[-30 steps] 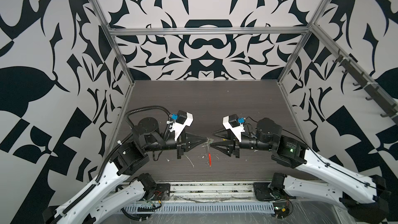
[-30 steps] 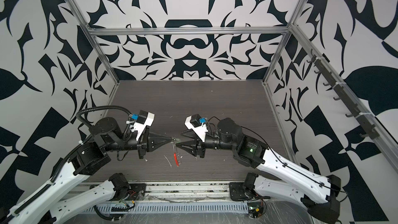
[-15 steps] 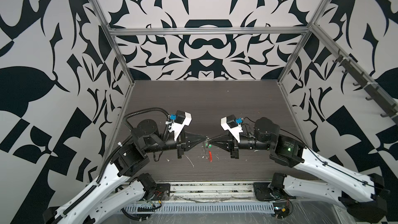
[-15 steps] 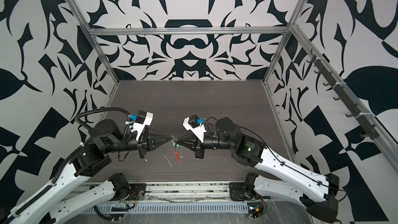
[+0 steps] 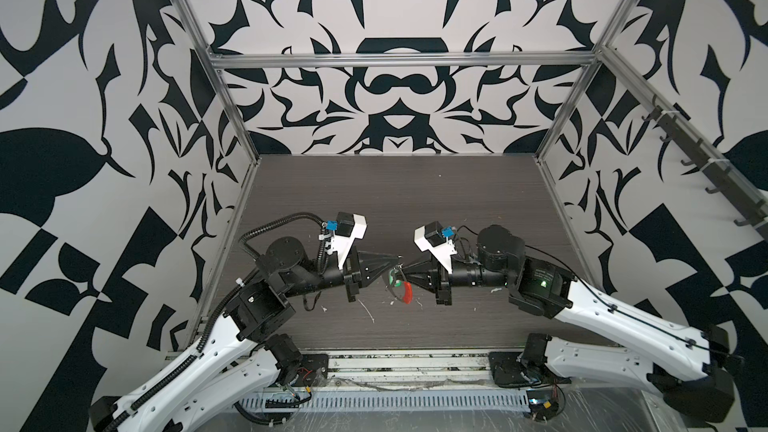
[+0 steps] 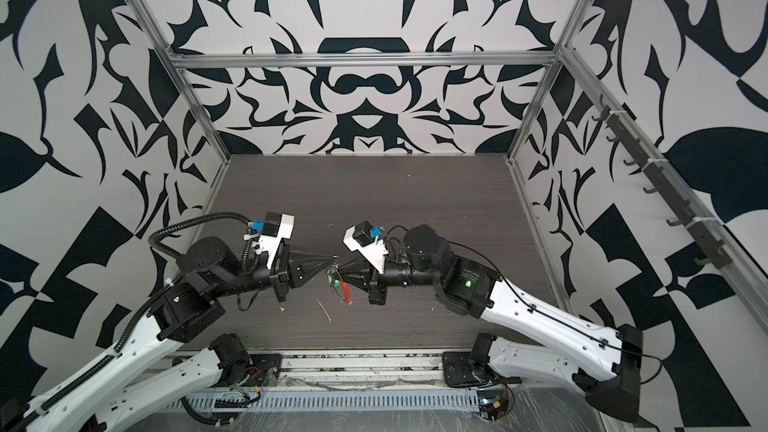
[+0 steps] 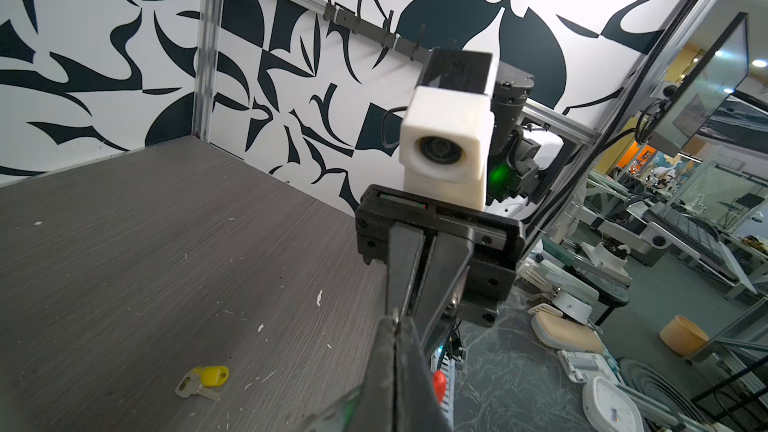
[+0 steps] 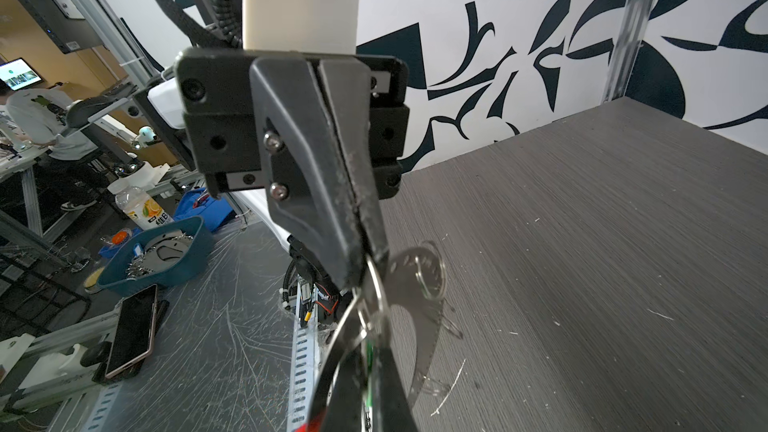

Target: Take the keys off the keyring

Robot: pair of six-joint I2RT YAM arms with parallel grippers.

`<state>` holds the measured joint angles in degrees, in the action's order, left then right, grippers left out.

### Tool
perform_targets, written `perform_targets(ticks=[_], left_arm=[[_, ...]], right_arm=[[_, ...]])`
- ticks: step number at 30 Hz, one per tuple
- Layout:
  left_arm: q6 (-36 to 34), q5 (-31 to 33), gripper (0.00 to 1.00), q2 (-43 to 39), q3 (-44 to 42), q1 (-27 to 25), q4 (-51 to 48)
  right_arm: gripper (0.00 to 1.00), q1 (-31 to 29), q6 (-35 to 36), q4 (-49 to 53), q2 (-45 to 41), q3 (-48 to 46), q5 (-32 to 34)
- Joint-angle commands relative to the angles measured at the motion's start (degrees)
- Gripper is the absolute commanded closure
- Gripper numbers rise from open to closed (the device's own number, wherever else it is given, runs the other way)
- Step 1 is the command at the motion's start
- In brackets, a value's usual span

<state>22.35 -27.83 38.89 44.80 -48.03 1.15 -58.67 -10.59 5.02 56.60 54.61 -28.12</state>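
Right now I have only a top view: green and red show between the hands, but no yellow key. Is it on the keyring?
Observer: No. The left wrist view shows the yellow key lying on the table, apart from the keyring.
Operator: Does the left hand have the wire?
Observer: Yes. In the right wrist view the left hand is shut with the keyring's wire pinched at its tip.
Operator: And the right hand?
Observer: Same view: a strip of green shows in the seam of the right hand's shut fingers, so it seems to grip the green key.
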Motion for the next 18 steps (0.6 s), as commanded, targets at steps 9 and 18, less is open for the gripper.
perform_targets(ticks=[9, 18], left_arm=[[1.74, 1.32, 1.00, -0.46, -1.72, -0.05, 7.11], [1.47, 1.60, 1.00, -1.11, -2.19, -0.05, 6.91]], right_arm=[[1.00, -2.28, -0.57, -5.38, 2.44, 2.60, -1.59], [1.00, -2.50, -1.38, -8.58, 3.57, 3.26, -0.62]])
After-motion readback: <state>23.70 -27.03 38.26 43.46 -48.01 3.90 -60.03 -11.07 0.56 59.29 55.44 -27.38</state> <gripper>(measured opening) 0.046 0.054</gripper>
